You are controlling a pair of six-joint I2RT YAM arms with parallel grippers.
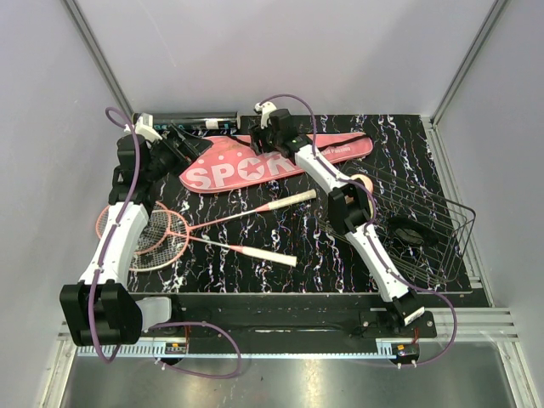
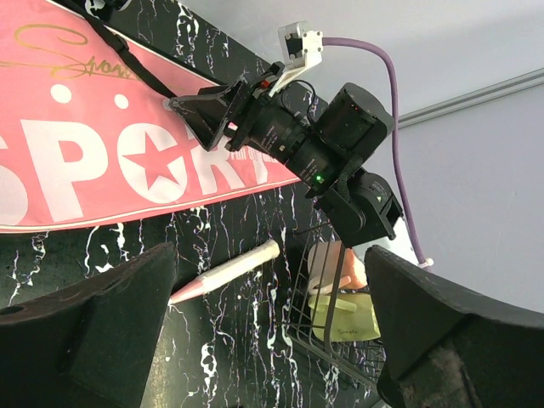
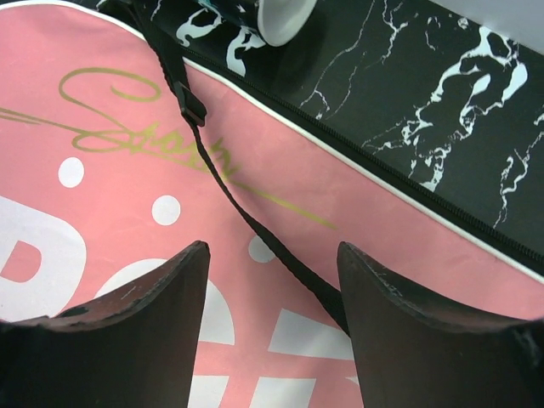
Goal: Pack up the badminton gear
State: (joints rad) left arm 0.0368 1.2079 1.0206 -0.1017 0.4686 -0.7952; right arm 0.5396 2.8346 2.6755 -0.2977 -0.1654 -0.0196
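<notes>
Above the pink cover (image 3: pixel 110 110), the right gripper (image 3: pixel 272 255) is spread astride its strap (image 3: pixel 255 225). The left gripper (image 2: pixel 270 255), spread and empty, partly hides the black tube (image 1: pixel 191 119).

The long pink racquet cover (image 1: pixel 255 164), lettered "SPORT" in white with gold script and a black buckled strap (image 3: pixel 204 136) across it, lies flat toward the back of the surface (image 1: pixel 340 272). The long black tube (image 1: pixel 183 119) lies behind the cover's wide end. In front lie two pink-red racquets, the far racquet (image 1: pixel 225 218) and the near racquet (image 1: pixel 223 246), with shafts spreading apart to the right, heads overlapping at the left and white handles pointing right.
</notes>
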